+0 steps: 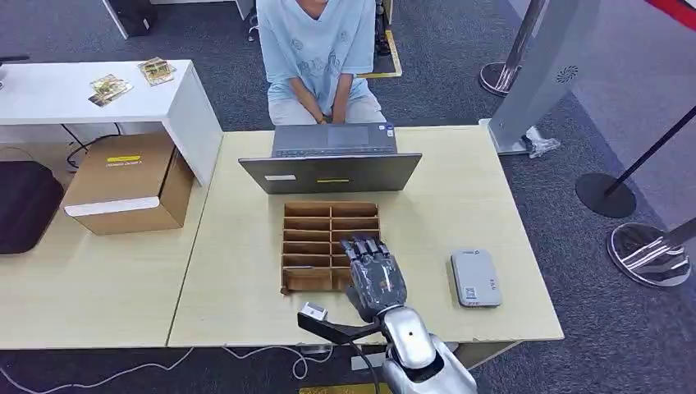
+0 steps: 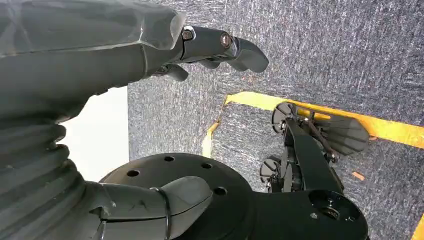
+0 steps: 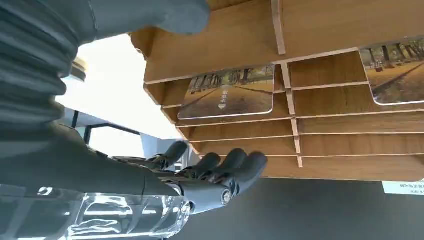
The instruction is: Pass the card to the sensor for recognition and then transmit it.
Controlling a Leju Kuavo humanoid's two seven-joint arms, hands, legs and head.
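Our right hand hovers over the wooden card rack

Right hand (image 1: 375, 275) is flat, fingers apart, holding nothing, above the rack (image 1: 308, 238); 2 cards sit in its slots, 1 (image 3: 227, 92) nearest; grey sensor (image 1: 475, 277) lies beside on the table (image 1: 246, 287); left hand (image 2: 220, 47) hangs empty, fingers loosely spread

Head view: even bright overhead light, soft short shadows under the laptop (image 1: 330, 172) and cardboard box (image 1: 127, 182), sharp throughout, slight wide-angle bend at edges. Left wrist view: left hand (image 2: 90, 50) close and soft-focus, carpet (image 2: 325, 55) crisp, white patch blown out. Right wrist view: strong backlight glare behind the right hand (image 3: 210, 175), wooden organizer (image 3: 320, 100) evenly lit, card (image 3: 227, 92) print readable but slightly soft.
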